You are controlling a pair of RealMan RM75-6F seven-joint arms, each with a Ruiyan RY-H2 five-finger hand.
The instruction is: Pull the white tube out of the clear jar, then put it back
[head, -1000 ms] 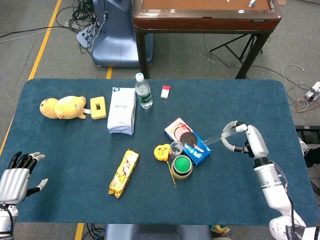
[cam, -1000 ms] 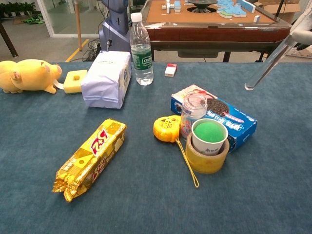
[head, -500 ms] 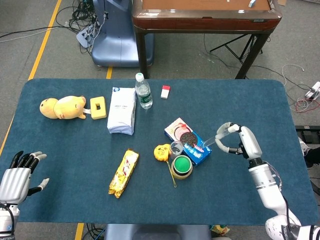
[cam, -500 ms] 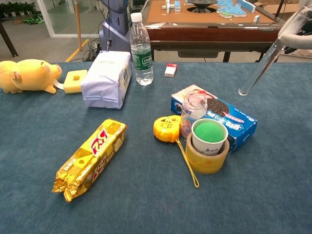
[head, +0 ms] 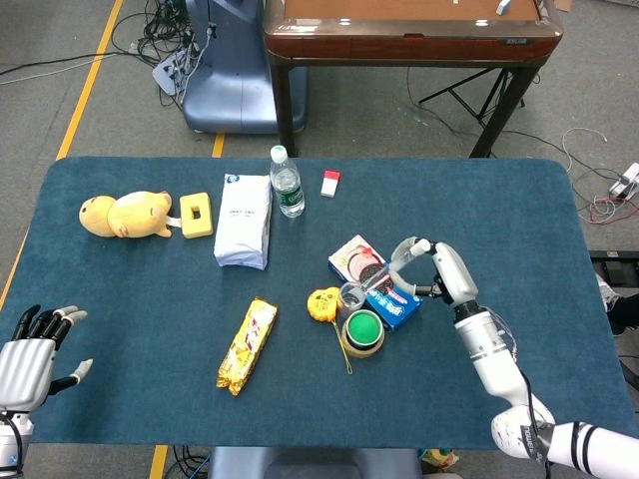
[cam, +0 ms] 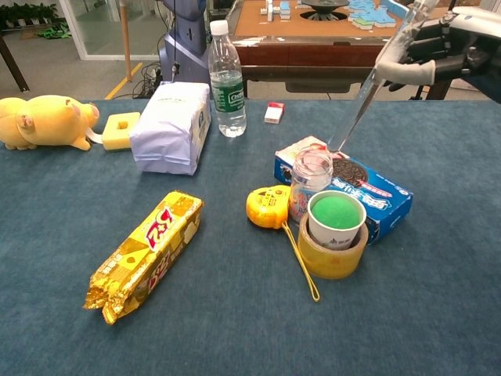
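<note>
From where I sit, the clear jar (cam: 311,182) is hemmed in: the blue biscuit box (cam: 368,190) is just behind and to its right, the green-topped cup (cam: 337,219) in its tape roll (cam: 332,258) touches its front, and the yellow tape measure (cam: 268,206) is just beside it on the left. Only from above is the mouth free (the white tube (cam: 362,103) hangs tilted there). Bare cloth lies open right of the box on the table (head: 519,230).
</note>
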